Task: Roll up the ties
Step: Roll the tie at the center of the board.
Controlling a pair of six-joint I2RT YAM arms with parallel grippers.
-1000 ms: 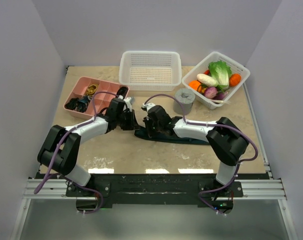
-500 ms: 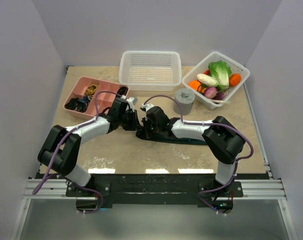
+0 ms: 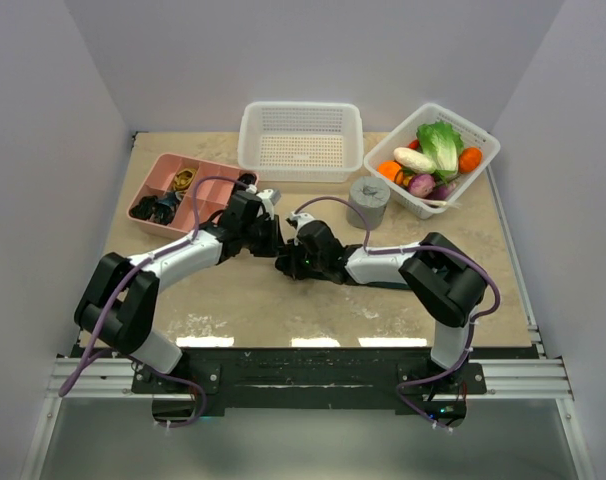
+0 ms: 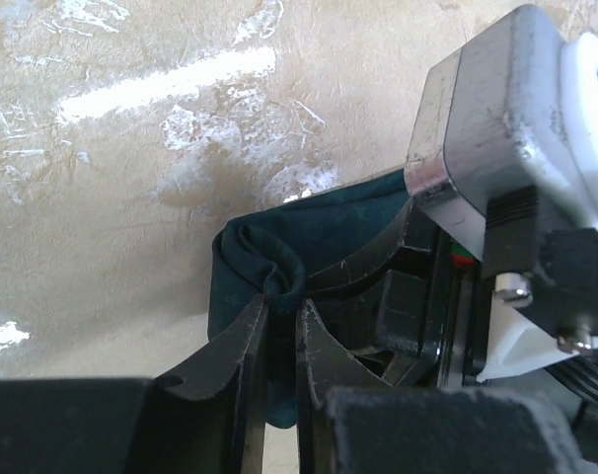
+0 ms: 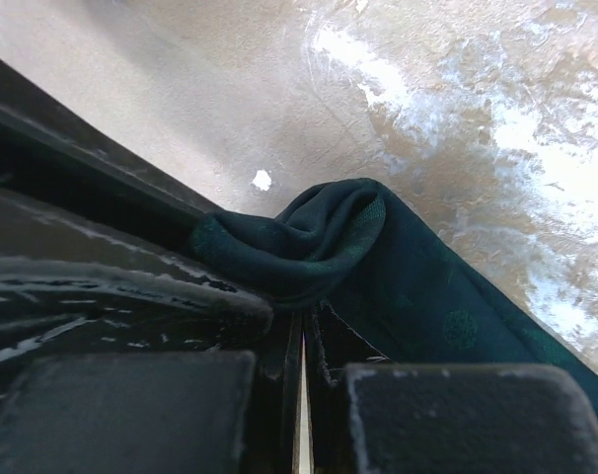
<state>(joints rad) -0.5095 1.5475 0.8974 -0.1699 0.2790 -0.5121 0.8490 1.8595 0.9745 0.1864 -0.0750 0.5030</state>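
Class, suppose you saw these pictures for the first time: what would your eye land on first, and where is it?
Both arms meet at mid-table over a dark teal tie: the left gripper pinches a bunched fold of it, and the right gripper is shut right at that bunch. Next come the bright vegetables in a white basket at the far right corner.

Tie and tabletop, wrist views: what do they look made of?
Tie: soft woven fabric, dark teal, matte with slight sheen; it bunches into rounded folds and shows a faint tonal motif. Tabletop: hard, glossy beige, marbled surface, likely laminate or stone-look; it mirrors the lights.
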